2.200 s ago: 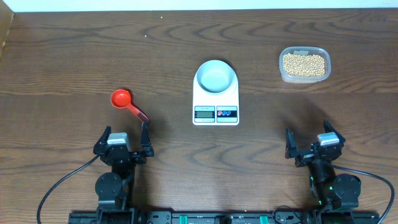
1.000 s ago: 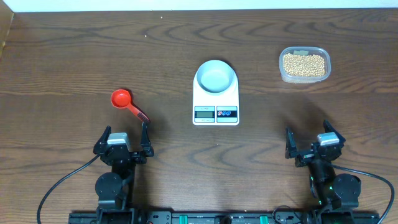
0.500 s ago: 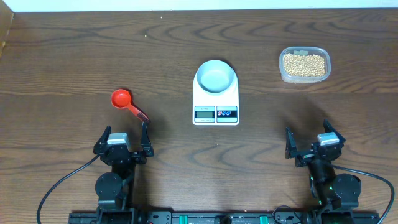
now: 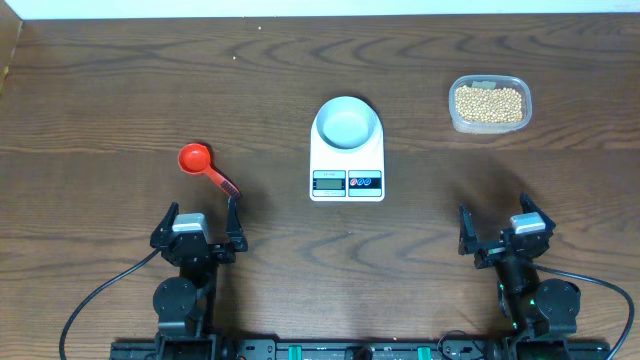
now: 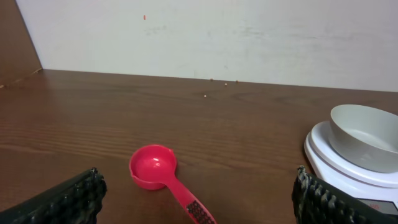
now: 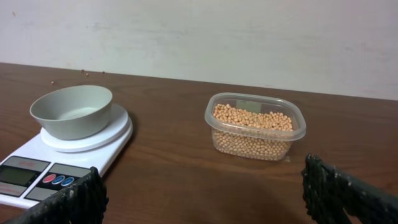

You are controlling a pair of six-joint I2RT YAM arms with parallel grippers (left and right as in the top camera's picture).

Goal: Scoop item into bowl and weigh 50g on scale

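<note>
The pale bowl (image 4: 347, 124) sits empty on the white scale (image 4: 347, 172) at mid-table; both also show in the right wrist view, bowl (image 6: 71, 111) on scale (image 6: 37, 171). Tan beans, the item (image 4: 488, 103), fill a clear tub (image 4: 489, 122) at the far right, seen again as item (image 6: 252, 121). A red scoop (image 4: 203, 166) lies left of the scale, its cup (image 5: 153, 166) facing up. My left gripper (image 4: 200, 222) is open just in front of the scoop's handle. Near the front right my right gripper (image 4: 495, 226) is open and holds nothing.
The dark wooden table (image 4: 120, 90) ends at a pale wall at the back. Black cables (image 4: 95, 295) run from both grippers outward to the front edge. A brown board (image 5: 15, 43) stands at the far left.
</note>
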